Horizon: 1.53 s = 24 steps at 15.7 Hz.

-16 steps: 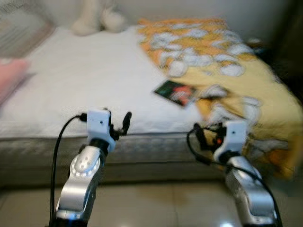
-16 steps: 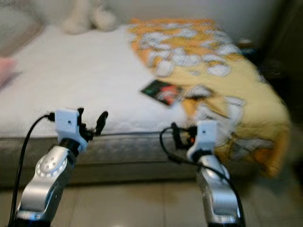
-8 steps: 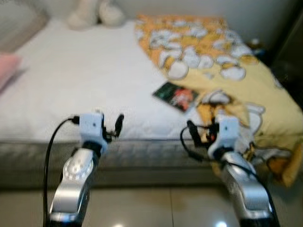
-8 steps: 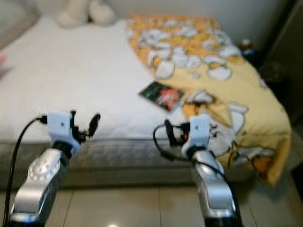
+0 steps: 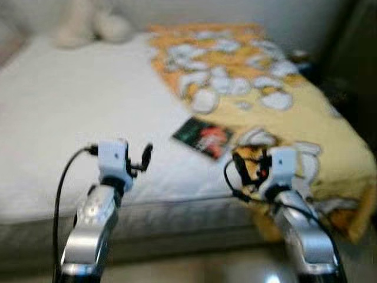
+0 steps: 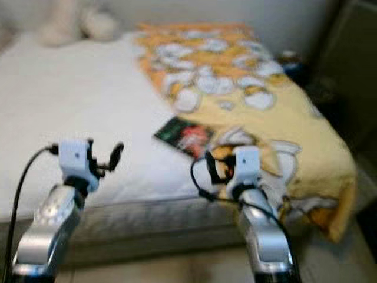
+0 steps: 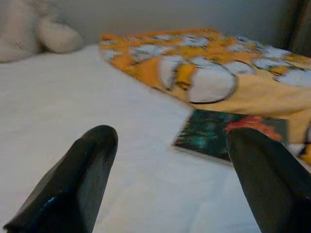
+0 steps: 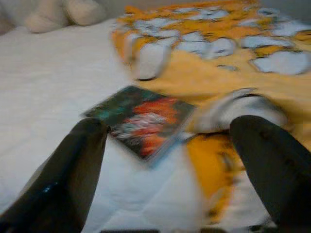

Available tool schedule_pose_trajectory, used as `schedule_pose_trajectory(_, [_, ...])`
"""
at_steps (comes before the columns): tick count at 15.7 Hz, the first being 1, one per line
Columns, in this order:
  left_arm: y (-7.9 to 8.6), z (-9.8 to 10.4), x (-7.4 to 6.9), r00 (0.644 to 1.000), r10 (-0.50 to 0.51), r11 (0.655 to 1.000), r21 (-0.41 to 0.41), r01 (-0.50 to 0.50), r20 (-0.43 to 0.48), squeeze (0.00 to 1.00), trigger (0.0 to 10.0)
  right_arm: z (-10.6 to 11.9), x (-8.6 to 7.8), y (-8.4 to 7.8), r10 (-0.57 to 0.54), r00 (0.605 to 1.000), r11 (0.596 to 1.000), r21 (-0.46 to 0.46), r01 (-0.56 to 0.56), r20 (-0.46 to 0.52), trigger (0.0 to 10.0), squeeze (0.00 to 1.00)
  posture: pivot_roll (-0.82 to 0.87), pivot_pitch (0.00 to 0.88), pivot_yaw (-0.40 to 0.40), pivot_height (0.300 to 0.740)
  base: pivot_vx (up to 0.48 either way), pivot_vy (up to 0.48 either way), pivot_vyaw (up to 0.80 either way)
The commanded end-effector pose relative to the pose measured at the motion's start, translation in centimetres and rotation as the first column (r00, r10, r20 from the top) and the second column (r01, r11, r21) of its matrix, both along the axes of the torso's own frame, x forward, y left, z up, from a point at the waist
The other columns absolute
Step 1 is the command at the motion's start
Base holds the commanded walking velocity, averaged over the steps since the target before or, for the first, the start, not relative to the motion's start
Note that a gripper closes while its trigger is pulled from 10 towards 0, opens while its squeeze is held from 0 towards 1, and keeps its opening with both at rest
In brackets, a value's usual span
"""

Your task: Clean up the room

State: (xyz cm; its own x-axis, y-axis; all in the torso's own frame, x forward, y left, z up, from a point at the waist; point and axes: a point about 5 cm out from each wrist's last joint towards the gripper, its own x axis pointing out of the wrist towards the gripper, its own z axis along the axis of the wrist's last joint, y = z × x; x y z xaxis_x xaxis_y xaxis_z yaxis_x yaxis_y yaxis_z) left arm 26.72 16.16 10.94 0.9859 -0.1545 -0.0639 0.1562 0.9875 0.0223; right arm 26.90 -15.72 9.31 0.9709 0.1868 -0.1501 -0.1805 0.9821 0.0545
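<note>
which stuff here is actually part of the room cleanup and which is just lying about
Likely part of the job:
book, loose on the white mattress
yellow blanket, rumpled and hanging off the bed's edge
left gripper and right gripper, both open, raised before the bed

Just lying about:
plush toy at the bed's far end

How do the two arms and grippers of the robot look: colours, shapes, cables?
Both arms are silver metal with rounded joints. Each wrist carries a white box-shaped block. The left gripper and the right gripper each have two long black fingers. A black cable curves along the left arm; black cables loop beside the right wrist, where a small orange-red spot shows.
</note>
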Motion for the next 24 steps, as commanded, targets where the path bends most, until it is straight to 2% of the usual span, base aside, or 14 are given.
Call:
schedule_pose_trajectory(1, [-0.9, 0.2, 0.2, 0.999, -0.038, 0.999, -0.009, 0.038, 0.008, 0.0, 10.0, 0.3, -0.1, -1.0, -0.027, 0.999, 1.0, -0.012, 0.027, 0.017, 10.0, 0.0, -0.03, 0.0, 0.04, 0.74, 0.472, 0.0, -0.8])
schedule_pose_trajectory(3, [-0.7, -0.2, 0.1, 1.0, -0.029, 0.999, -0.027, 0.029, -0.012, 0.0, 10.0, 0.4, -0.1, -0.8, -0.01, 0.999, 1.0, -0.018, 0.011, 0.03, 10.0, 0.0, -0.02, 0.0, 0.044, 0.74, 0.465, 0.0, 0.0])
schedule_pose_trajectory(7, [0.5, -1.8, -0.8, 0.995, -0.069, 0.998, 0.007, 0.069, -0.073, 0.0, 10.0, 0.6, -0.5, 0.1, 0.096, 0.994, 0.995, -0.032, -0.094, 0.058, 10.0, 0.0, -0.02, 0.0, 0.046, 0.74, 0.468, 0.0, 0.0])
schedule_pose_trajectory(9, [1.1, -2.7, -1.3, 0.991, -0.08, 0.996, 0.019, 0.082, -0.106, 0.0, 10.0, 0.5, -0.7, 0.2, 0.111, 0.992, 0.993, -0.038, -0.109, 0.062, 10.0, 0.0, -0.02, 0.0, 0.048, 0.74, 0.444, 0.0, 0.0])
schedule_pose_trajectory(11, [2.1, -3.4, -1.2, 0.99, -0.024, 1.0, -0.018, 0.022, -0.14, 0.0, 10.0, 0.4, -0.9, 0.2, 0.122, 0.99, 0.992, -0.038, -0.12, 0.064, 10.0, 0.0, -0.02, 0.0, 0.05, 0.74, 0.0, 0.0, 0.0])
schedule_pose_trajectory(13, [2.7, -3.4, -1.2, 0.991, -0.017, 0.999, -0.034, 0.012, -0.131, 0.0, 10.0, 0.4, -1.0, 0.4, 0.14, 0.988, 0.99, -0.046, -0.137, 0.067, 10.0, 0.0, -0.03, 0.0, 0.056, 0.74, 0.0, 0.0, 0.0])
schedule_pose_trajectory(17, [2.9, -3.3, -0.9, 0.99, -0.025, 1.0, 0.013, 0.027, -0.136, 0.0, 10.0, 0.1, -1.3, 0.2, 0.138, 0.989, 0.989, -0.058, -0.135, 0.051, 10.0, 0.0, -0.03, 0.0, 0.06, 0.74, 0.0, 0.0, 0.0])
schedule_pose_trajectory(20, [2.3, -3.4, -0.8, 0.987, -0.047, 0.997, -0.073, 0.036, -0.155, 0.0, 10.0, -0.1, -1.4, 0.2, 0.148, 0.988, 0.987, -0.064, -0.146, 0.041, 10.0, 0.0, -0.03, 0.0, 0.057, 0.74, 0.0, 0.0, 0.0])
schedule_pose_trajectory(22, [1.9, -4.5, -0.7, 0.96, -0.067, 0.989, -0.145, 0.028, -0.27, 0.0, 10.0, -0.1, -1.5, 0.0, 0.182, 0.983, 0.981, -0.08, -0.179, 0.033, 10.0, 0.0, -0.03, 0.0, 0.052, 0.74, 0.0, 0.0, 0.0])
schedule_pose_trajectory(23, [1.4, -6.2, -0.8, 0.912, -0.111, 0.974, -0.224, 0.022, -0.394, 0.0, 10.0, 0.0, -1.3, -0.6, 0.194, 0.981, 0.977, -0.093, -0.191, 0.029, 10.0, 0.0, -0.03, 0.0, 0.046, 0.74, 0.0, 0.0, 0.0])
schedule_pose_trajectory(24, [1.3, -6.6, -0.7, 0.901, -0.112, 0.967, -0.255, 0.002, -0.419, 0.0, 10.0, 0.1, -1.1, -0.9, 0.19, 0.981, 0.978, -0.094, -0.187, 0.026, 10.0, 0.0, -0.04, 0.0, 0.049, 0.74, 0.0, 0.0, 0.0])
